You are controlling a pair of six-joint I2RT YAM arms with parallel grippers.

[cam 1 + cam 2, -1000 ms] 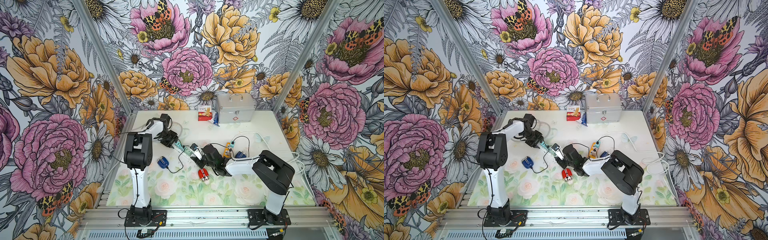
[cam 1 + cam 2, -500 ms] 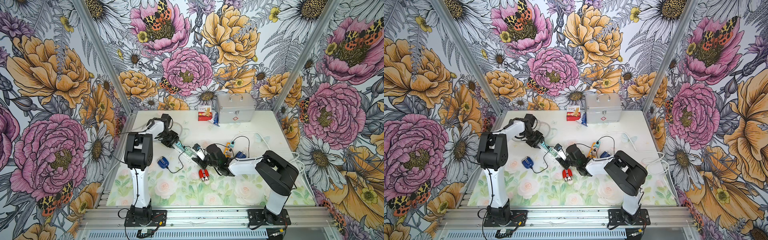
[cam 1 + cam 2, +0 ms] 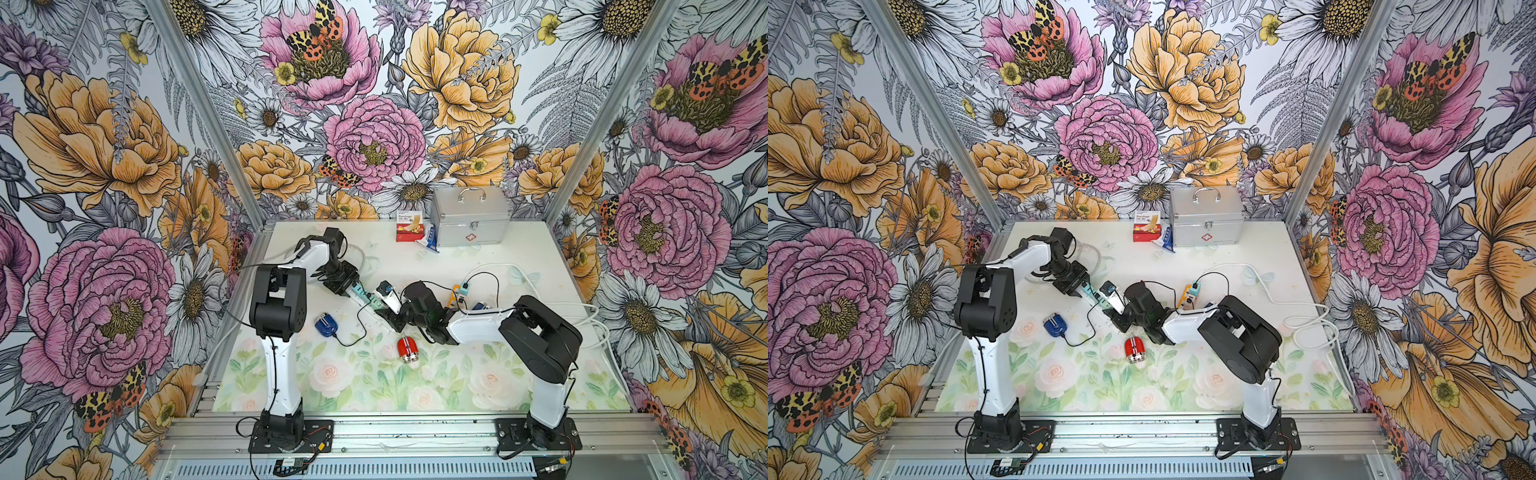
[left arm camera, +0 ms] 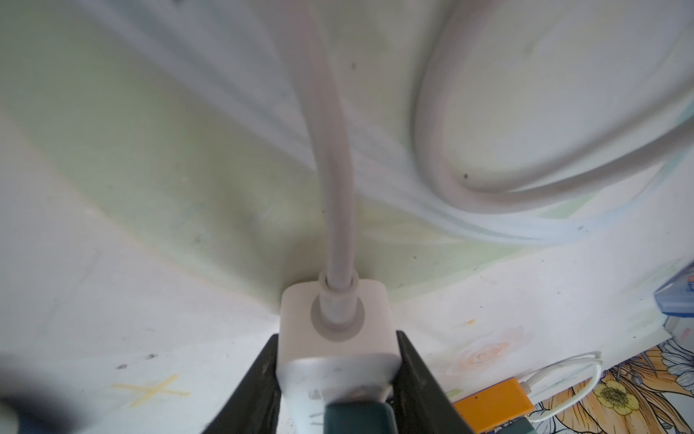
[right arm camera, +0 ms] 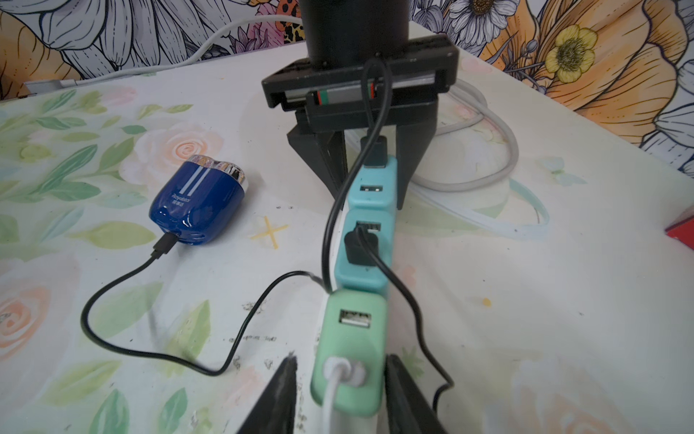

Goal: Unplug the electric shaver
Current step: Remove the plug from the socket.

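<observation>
Right wrist view shows the blue electric shaver (image 5: pixel 199 204) lying on the table (image 5: pixel 544 319), apart from the power strip (image 5: pixel 366 259), with its black cable (image 5: pixel 124 278) plugged in its base and running to the strip. The left gripper (image 4: pixel 338 338) holds its jaws closed on the strip's white end (image 4: pixel 300 319), probably so the strip does not slide when a plug is pulled. The right gripper (image 5: pixel 340 362) has its jaws on both sides of the mint-green block (image 5: pixel 353 338); whether they pinch it I cannot tell.

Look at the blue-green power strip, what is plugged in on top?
The far black plug, the middle black plug and a white plug sit in the power strip. Three USB holes are empty. The holes under the plugs are covered.
</observation>
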